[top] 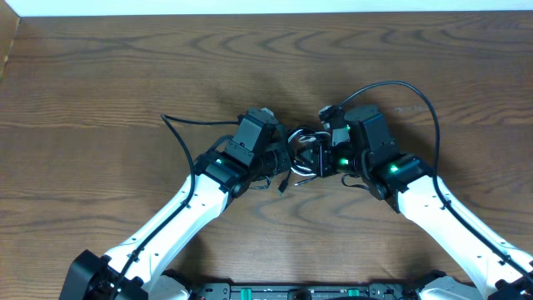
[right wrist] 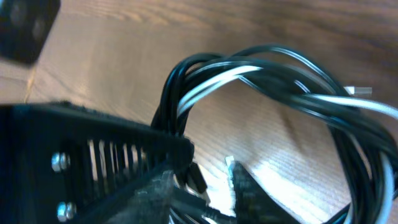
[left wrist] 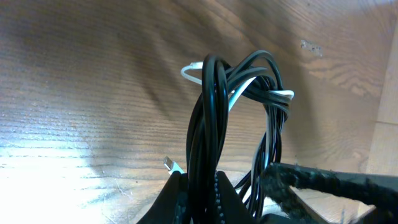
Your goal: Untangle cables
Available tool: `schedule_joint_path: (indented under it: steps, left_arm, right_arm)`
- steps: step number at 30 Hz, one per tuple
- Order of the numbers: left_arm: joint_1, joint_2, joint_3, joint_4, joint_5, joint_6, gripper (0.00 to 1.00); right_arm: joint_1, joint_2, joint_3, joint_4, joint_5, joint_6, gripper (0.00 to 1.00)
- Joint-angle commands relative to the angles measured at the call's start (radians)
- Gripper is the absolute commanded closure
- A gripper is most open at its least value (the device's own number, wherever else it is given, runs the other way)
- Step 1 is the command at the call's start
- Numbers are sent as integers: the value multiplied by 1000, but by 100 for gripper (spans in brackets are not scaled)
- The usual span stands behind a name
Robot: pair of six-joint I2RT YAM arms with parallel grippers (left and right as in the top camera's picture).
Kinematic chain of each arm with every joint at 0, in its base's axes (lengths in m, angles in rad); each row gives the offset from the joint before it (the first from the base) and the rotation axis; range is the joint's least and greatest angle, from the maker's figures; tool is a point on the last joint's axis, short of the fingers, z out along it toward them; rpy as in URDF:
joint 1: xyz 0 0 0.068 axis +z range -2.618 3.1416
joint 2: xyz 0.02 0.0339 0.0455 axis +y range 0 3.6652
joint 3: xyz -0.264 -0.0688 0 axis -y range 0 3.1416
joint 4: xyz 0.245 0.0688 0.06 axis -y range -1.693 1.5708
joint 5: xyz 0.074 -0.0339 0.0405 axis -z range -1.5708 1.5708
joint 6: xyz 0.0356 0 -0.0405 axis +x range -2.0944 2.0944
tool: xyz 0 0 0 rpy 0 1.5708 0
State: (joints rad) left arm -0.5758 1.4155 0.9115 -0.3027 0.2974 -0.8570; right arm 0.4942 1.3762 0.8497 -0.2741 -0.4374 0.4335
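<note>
While the black and white cables point(top: 304, 154) hang looped above the middle of the table point(top: 125, 67) | left tool point(left wrist: 202, 196) pinches them | right tool point(right wrist: 208, 186) blurred, cannot tell | step: parting loops | next: regrip one cable, draw it clear slowly

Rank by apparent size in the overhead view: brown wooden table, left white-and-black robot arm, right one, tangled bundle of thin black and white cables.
1. brown wooden table
2. left white-and-black robot arm and right white-and-black robot arm: look alike, unranked
3. tangled bundle of thin black and white cables
</note>
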Motion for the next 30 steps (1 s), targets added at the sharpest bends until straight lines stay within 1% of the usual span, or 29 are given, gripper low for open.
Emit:
schedule_joint_path:
  steps: [1,2,5,7,10,12,16,22,25,30]
  left_arm:
    - [4,-8,14,5,33,91,93]
    - [8,-8,14,5,56,118,93]
    - [34,-8,14,5,135,159,93]
    - [67,-8,14,5,202,166,93]
    - [121,-8,14,5,299,169,93]
    - [148,-8,14,5,344,169,93]
    - [191,-8,14,5,431,169,93]
    - [191,-8,14,5,500,168,93]
    - [191,-8,14,5,506,164,92]
    - [191,-8,14,21,566,164,93]
  right_arm:
    - [-4,3,12,-10,-66,-228,59]
    - [-4,3,12,-10,-92,-266,57]
    - [-3,3,12,-10,-124,-305,56]
    - [-3,3,12,-10,-123,-309,58]
    - [-2,3,12,-14,-124,-308,67]
    - [-3,3,12,-18,-124,-309,71]
    - [-3,3,12,-21,-139,-312,71]
    - [-2,3,12,-17,-139,-311,70]
    - [-3,4,12,-17,-133,-299,70]
    - [-2,13,12,-34,3,-193,70]
